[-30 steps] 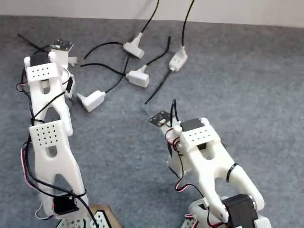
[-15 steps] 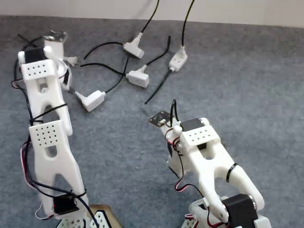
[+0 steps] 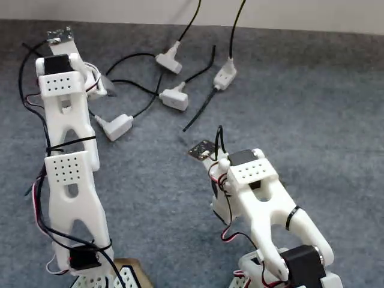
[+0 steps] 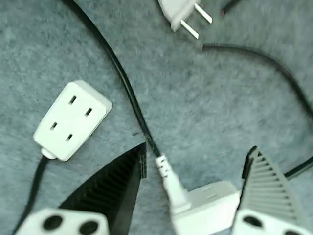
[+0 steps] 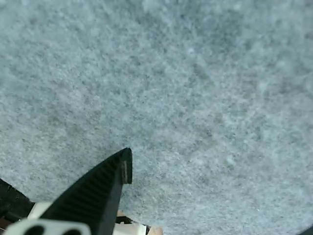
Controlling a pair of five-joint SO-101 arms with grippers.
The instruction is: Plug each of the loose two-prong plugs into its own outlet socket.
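White plug (image 4: 205, 213) lies between the left end effector's (image 4: 199, 149) spread fingers — socket (image 4: 73, 120) just beside.

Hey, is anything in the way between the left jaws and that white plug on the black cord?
Nothing visible. The white plug body on the black cord lies between the open jaws of the left gripper, uncovered. Its cord trails past the white four-slot outlet block.

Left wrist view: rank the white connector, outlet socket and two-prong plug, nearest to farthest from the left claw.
1. The white connector, sitting inside the left claw.
2. The outlet socket, off to the side of the claw's black finger.
3. The two-prong plug, farthest out, past the black cord.
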